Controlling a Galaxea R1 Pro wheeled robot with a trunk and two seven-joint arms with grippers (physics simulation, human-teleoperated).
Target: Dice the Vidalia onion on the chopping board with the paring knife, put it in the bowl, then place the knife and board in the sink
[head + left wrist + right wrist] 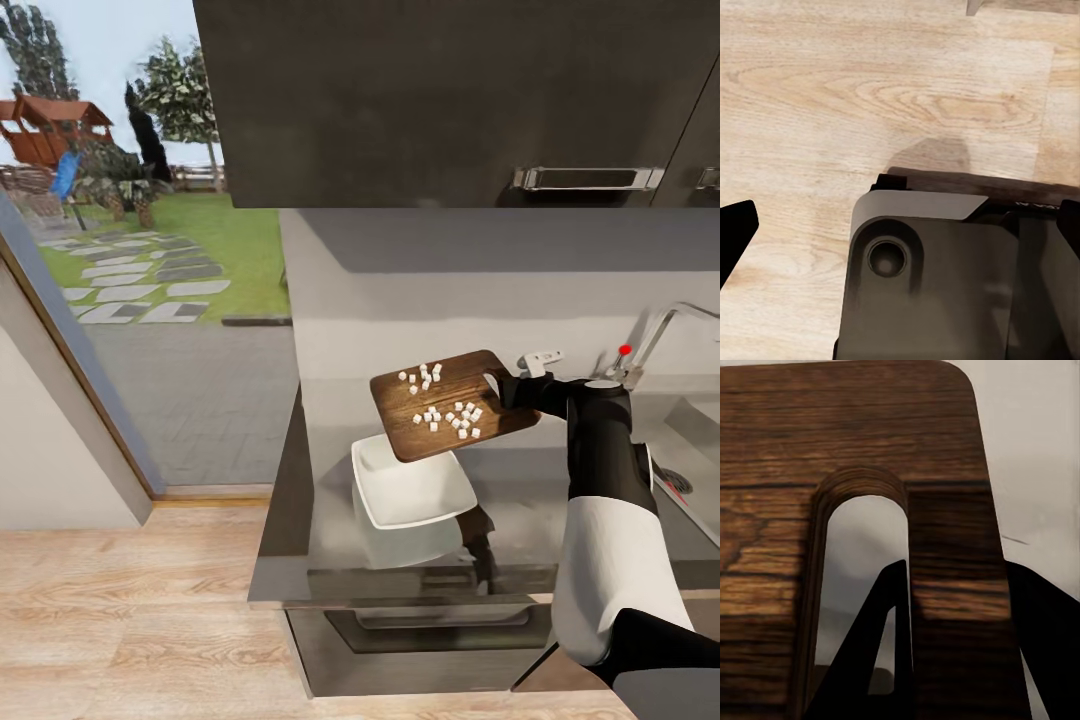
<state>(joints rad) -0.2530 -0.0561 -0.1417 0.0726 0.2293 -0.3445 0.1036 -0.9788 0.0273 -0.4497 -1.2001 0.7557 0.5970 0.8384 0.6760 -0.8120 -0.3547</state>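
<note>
The right hand (512, 388) grips the stiff chopping board (440, 405) by its slotted end above the bowl (412, 483), where the loose diced onion (445, 405) would likely slide off if tilted; whether the left hand is open or closed cannot be told.

Dk brown wood-grain board (440, 410), white dice (445, 405), white bowl (412, 485)

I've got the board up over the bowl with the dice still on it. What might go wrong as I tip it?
The board overlaps just the bowl's far corner, so onion dice could slide off onto the counter or floor. The right gripper grips the board only at its handle-hole edge, so it may twist or slip. The scattered dice may not fall together.
</note>
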